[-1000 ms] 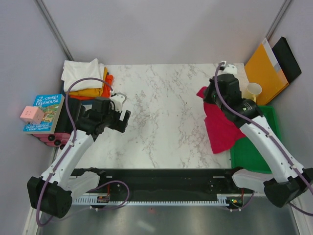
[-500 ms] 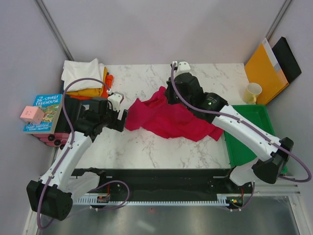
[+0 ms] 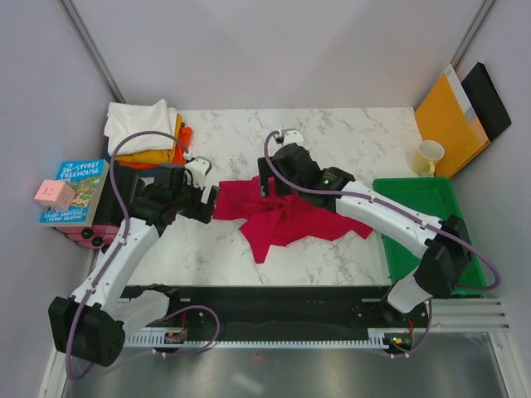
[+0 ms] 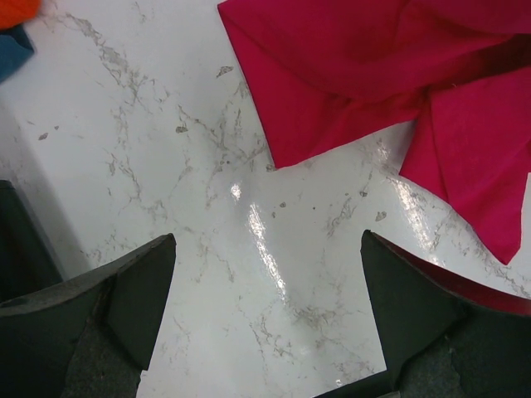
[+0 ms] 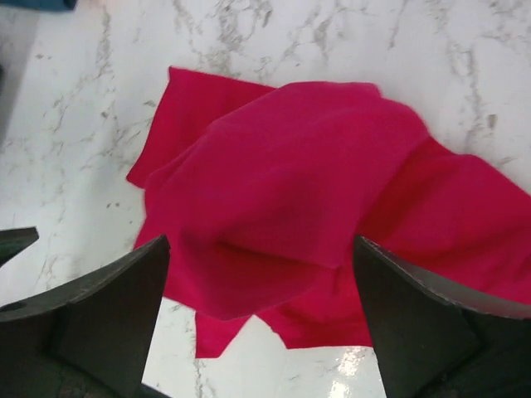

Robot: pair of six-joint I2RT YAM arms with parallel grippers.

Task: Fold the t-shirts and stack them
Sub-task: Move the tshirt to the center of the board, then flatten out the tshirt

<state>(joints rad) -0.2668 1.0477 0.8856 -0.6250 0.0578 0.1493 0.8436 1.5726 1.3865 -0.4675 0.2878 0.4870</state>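
Note:
A large crimson t-shirt (image 3: 286,217) lies crumpled in the middle of the marble table. My right gripper (image 3: 267,184) hovers over its upper left part, open. In the right wrist view the red cloth (image 5: 290,191) lies loose below the wide-spread jaws of the right gripper (image 5: 261,319), touching neither. My left gripper (image 3: 212,201) is open just left of the shirt's edge. In the left wrist view the left gripper (image 4: 265,303) is over bare marble, with the shirt (image 4: 348,83) ahead to the right. Folded t-shirts (image 3: 145,133), white on yellow-orange and orange, are stacked at the far left corner.
A green tray (image 3: 431,192) sits at the right edge, with a white cup (image 3: 430,155), an orange-yellow envelope (image 3: 448,116) and a black folder (image 3: 489,99) behind it. A book (image 3: 75,191) with a pink cube (image 3: 54,195) lies off the table's left side.
My right arm has dragged the crimson t-shirt from the right edge to the middle of the table and let it go, jaws now open. The left arm has barely moved.

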